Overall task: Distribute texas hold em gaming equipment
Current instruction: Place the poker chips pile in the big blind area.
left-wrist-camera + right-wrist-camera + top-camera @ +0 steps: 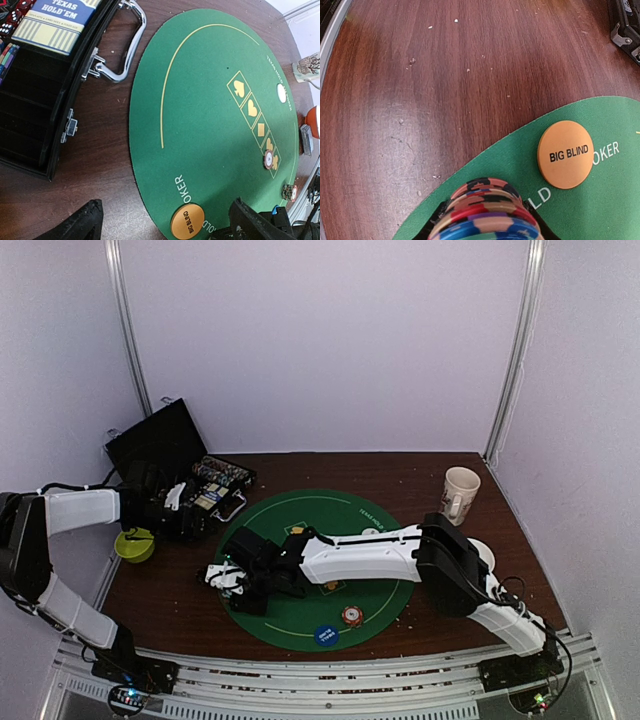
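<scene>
R claw (483,222) gripping chip stack (485,200), mat (605,205) edge

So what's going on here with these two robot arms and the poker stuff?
They're laying out a poker set. The right gripper holds a multicoloured chip stack over the green mat's left edge, beside the orange Big Blind disc. The left gripper hangs open beside the black case. A second chip stack and a blue disc already sit on the mat.
</scene>
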Motion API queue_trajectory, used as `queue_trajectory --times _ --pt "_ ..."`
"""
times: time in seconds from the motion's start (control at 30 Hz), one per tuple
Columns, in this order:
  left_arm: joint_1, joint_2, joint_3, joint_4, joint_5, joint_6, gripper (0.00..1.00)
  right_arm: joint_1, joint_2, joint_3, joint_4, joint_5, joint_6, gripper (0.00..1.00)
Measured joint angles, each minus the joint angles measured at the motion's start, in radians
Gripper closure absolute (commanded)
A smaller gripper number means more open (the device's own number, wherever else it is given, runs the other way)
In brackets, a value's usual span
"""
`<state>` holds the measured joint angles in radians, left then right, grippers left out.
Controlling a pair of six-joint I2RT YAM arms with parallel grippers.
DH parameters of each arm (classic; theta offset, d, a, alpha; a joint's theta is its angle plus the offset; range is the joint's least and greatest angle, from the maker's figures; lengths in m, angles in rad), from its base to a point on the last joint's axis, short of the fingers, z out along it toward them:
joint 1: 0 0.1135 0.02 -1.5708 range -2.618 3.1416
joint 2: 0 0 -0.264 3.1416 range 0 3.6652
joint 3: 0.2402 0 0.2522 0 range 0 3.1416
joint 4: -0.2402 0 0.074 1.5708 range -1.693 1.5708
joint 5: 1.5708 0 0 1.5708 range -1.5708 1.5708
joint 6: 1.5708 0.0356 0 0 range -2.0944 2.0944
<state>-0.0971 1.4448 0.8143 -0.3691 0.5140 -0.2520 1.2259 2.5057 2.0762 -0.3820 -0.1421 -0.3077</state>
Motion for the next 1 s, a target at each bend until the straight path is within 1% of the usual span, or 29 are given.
queue_trajectory --times 0.13,0.37,0.63,0.73,0.93,0.97,1.0 --pt "0.0 0.0 0.001 -0.001 -0.002 0.0 0.09 -0.001 0.0 0.0 0.001 0.0 0.0 0.6" --pt "0.001 0.0 0.015 -0.005 -0.003 0.001 0.09 -0.001 0.001 0.0 0.004 0.002 -0.002 0.52" --pt "0.006 0.0 0.016 -0.006 -0.006 0.008 0.08 -0.002 0.002 0.0 0.012 0.005 -0.007 0.48" --pt "0.006 0.0 0.016 -0.006 -0.006 0.008 0.08 -0.003 0.002 0.0 0.014 0.007 -0.008 0.39" --pt "0.006 0.0 0.016 -0.006 -0.006 0.012 0.09 -0.012 0.002 0.0 0.031 0.004 -0.025 0.12" --pt "0.006 0.0 0.016 -0.006 -0.006 0.012 0.08 -0.013 0.002 0.0 0.034 0.003 -0.022 0.02" --pt "0.006 0.0 0.016 -0.006 -0.006 0.013 0.09 -0.014 0.002 0.0 0.039 0.003 -0.024 0.0"
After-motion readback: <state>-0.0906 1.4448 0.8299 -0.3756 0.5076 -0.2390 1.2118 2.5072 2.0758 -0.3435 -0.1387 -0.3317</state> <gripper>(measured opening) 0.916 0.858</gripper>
